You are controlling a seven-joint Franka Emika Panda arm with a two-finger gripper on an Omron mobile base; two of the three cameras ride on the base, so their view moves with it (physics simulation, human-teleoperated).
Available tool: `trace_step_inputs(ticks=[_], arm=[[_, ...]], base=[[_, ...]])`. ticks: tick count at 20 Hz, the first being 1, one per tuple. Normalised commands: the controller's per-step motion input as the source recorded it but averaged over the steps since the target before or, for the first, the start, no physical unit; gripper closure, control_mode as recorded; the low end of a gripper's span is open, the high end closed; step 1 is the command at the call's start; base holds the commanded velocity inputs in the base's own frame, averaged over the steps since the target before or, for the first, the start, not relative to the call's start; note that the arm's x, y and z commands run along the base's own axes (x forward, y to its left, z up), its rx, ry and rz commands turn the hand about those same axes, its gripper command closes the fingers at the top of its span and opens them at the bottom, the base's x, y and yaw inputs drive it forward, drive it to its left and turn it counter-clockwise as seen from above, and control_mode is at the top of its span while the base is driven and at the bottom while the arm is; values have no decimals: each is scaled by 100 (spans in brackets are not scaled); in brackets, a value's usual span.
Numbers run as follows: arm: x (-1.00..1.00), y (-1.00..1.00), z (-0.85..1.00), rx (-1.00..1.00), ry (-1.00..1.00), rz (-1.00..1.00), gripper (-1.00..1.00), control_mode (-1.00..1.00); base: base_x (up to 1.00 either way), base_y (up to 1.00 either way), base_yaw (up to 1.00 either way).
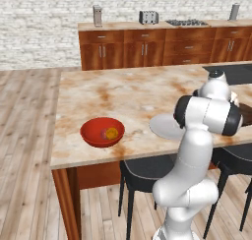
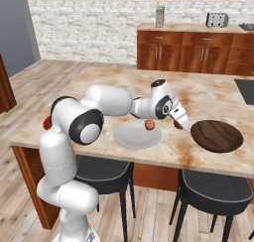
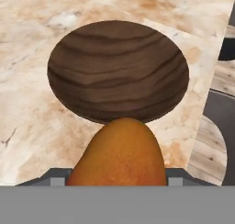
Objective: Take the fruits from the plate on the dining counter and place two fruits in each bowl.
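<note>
The fingers (image 2: 179,123) pinch a small reddish-orange fruit (image 3: 118,153), which sits at the bottom centre of the hand view, just before the near rim of the wide dark brown wooden bowl (image 3: 118,70). In the right base view that bowl rests at centre right on the beige marble desk (image 2: 99,85), and one small red fruit (image 2: 149,124) lies on the flat pale round plate (image 2: 134,137) at centre. In the left base view the glossy red bowl (image 1: 93,128) holds an orange-yellow fruit (image 1: 112,133) at lower left
</note>
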Motion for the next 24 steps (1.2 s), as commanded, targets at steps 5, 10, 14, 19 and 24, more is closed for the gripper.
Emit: trace_step_inputs(ticks=[5, 10, 14, 19, 24], arm=[[0, -41, -11, 0, 0, 18, 100, -100], [6, -19, -24, 0, 0, 11, 100, -100], [11, -22, -16, 2, 0, 7, 100, -100], [12, -14, -8, 1, 0, 2, 100, -100], [14, -5, -23, 0, 0, 0, 100, -100]], base=[[0, 0, 0], [0, 0, 0], [0, 0, 0], [0, 0, 0], [0, 0, 0]])
